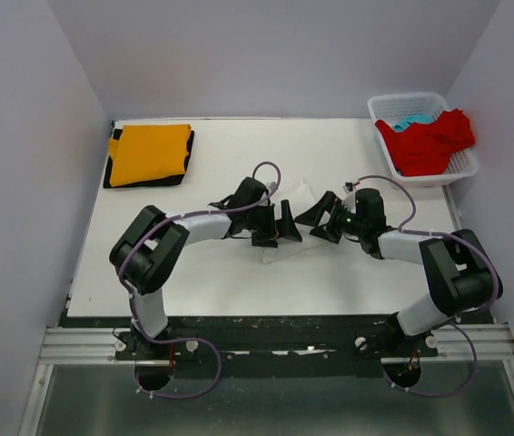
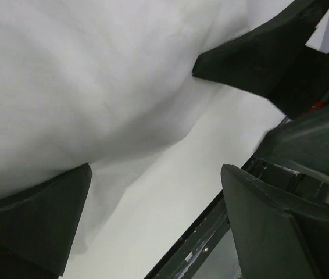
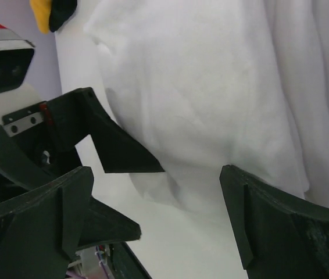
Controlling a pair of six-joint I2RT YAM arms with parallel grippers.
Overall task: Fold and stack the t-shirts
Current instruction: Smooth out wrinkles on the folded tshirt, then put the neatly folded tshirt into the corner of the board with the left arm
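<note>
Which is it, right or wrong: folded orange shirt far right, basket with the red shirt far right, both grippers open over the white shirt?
Wrong: the top external view shows the orange shirt far left. The basket with the red shirt is far right; left gripper and right gripper are open over the white shirt.

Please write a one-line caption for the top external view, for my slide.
Left claw and right claw, both open, over the white t-shirt; folded orange t-shirt far left.
</note>
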